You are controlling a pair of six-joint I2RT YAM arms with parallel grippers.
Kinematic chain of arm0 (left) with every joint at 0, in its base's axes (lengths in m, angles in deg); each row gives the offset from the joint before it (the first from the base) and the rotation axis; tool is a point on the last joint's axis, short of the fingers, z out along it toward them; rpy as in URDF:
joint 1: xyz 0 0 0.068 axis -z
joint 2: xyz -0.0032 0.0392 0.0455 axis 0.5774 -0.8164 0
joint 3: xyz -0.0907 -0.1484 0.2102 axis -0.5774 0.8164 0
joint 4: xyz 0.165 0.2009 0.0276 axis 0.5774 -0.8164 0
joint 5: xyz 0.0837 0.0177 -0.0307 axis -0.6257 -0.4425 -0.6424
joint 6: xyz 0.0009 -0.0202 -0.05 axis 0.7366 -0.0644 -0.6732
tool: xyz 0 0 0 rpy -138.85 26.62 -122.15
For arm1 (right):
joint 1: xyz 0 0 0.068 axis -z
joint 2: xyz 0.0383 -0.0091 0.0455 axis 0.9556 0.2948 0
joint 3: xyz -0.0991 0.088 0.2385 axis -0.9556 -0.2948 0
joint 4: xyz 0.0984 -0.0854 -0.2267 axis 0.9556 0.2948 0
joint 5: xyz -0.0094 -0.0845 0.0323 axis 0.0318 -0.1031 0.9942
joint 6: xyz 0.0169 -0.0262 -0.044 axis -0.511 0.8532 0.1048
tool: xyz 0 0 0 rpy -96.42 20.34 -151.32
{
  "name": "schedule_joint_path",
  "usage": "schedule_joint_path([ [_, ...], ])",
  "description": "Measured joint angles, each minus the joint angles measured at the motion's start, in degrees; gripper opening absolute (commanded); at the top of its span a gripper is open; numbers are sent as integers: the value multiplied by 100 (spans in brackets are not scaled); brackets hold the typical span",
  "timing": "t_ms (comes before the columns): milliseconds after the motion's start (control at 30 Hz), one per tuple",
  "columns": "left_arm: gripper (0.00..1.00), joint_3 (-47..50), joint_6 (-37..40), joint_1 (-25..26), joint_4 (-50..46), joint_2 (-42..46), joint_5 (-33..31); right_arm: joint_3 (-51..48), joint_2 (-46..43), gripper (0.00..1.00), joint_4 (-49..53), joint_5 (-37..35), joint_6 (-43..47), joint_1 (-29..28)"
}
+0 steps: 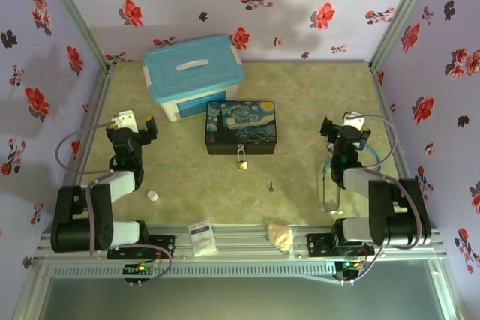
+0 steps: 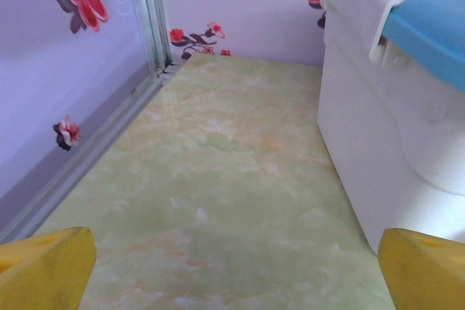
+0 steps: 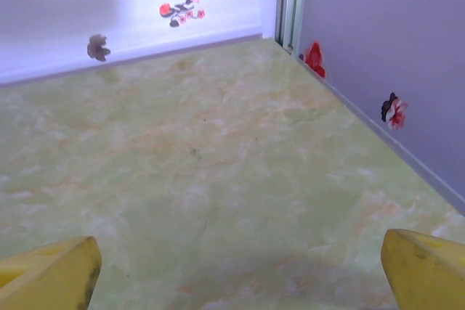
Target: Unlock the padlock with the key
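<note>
Key (image 1: 271,186), roughly lengthwise near-to-far, lies on the near side and inward of my released right fingers (image 3: 51,274), the nearer pair; left fingers (image 2: 43,266) likewise released.

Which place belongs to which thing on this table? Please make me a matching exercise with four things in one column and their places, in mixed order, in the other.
Things:
1. padlock
2. key
3. cap
4. bin

Places:
a. at the near side of the box
b. alone, at the near left
c. at the far left, behind the box
d. lying to the near right of the padlock

Pairs: 1-a, 2-d, 3-b, 4-c
</note>
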Motion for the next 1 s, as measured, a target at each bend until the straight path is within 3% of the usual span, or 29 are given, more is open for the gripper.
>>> schedule_joint_path([
  [100, 100, 52, -177, 0, -396, 669, -48, 96, -688, 99, 691, 72, -291, 2],
  [267, 100, -136, -1187, -22, -1633, 1926, -4, 721, -1547, 99, 2275, 487, -1093, 72],
  [533, 100, -345, -2691, -2, -3456, 3228, 1456, 1104, -1805, 99, 4225, 2332, -1939, -20],
  [633, 100, -372, -3042, 275, -4057, 3425, 1910, 1104, -1812, 99, 4863, 2555, -2131, -601],
  [767, 100, -461, -3257, 1226, -4769, 3528, 2249, 1104, -1810, 93, 5536, 2444, -2295, -1845],
  [1000, 100, -431, -4026, 2861, -4817, 3451, 2280, 1021, -1685, 77, 5945, 1853, -2844, -3458],
])
